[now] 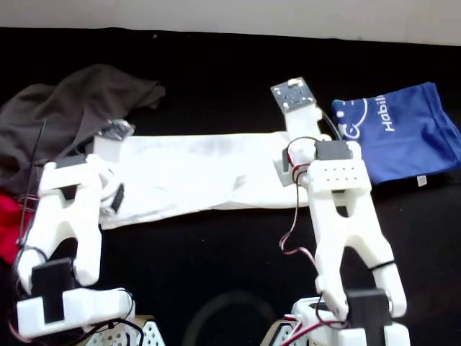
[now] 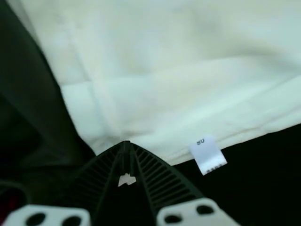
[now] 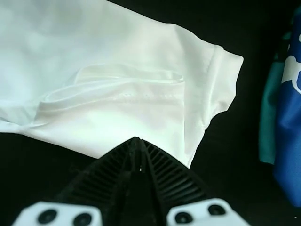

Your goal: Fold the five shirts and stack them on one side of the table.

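Spanning from left gripper (image 2: 124, 145) to right gripper (image 3: 136, 140) as one long folded band: white shirt (image 1: 194, 176), probably to hold it flat for the next fold. Pressed shut to a point at its hem, both sets of jaws; cannot tell whether cloth is caught. Heaped beyond the left gripper, apparently unfolded: dark grey shirt (image 1: 79, 101). Set just outside the right gripper, seemingly done: blue shirt (image 1: 403, 133). Tucked back beside the left arm: red shirt (image 1: 7, 216). Close beside the left gripper's tip: white label (image 2: 207, 155). Underneath, black table (image 1: 216, 72); behind, pale wall (image 1: 288, 14).

Spread shirt (image 1: 194, 176) between heap (image 1: 72, 108) and folded shirt (image 1: 403, 130)
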You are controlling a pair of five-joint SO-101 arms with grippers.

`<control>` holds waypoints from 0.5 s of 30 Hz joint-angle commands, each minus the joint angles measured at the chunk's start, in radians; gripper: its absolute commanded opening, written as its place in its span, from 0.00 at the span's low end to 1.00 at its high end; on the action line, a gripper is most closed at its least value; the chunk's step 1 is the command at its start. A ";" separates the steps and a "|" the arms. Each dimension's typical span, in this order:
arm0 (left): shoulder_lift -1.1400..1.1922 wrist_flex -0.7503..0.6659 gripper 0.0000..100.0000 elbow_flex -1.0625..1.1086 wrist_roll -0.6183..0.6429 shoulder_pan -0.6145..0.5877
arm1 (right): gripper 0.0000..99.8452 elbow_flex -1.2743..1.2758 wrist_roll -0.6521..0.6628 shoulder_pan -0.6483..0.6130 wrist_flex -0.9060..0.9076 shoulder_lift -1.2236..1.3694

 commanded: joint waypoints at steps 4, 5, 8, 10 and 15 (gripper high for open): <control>-0.085 0.081 0.02 -0.185 0.032 -0.065 | 0.01 0.001 0.011 -0.018 0.151 -0.176; -0.056 0.074 0.04 -0.216 0.041 -0.091 | 0.01 0.001 0.012 -0.018 0.174 -0.197; 0.094 0.037 0.10 -0.315 0.044 -0.171 | 0.01 0.001 0.014 -0.018 0.223 -0.260; 0.228 0.014 0.11 -0.394 0.044 -0.231 | 0.01 0.001 0.014 -0.018 0.245 -0.295; 0.549 0.011 0.11 -0.651 0.043 -0.349 | 0.01 0.002 0.014 -0.018 0.280 -0.329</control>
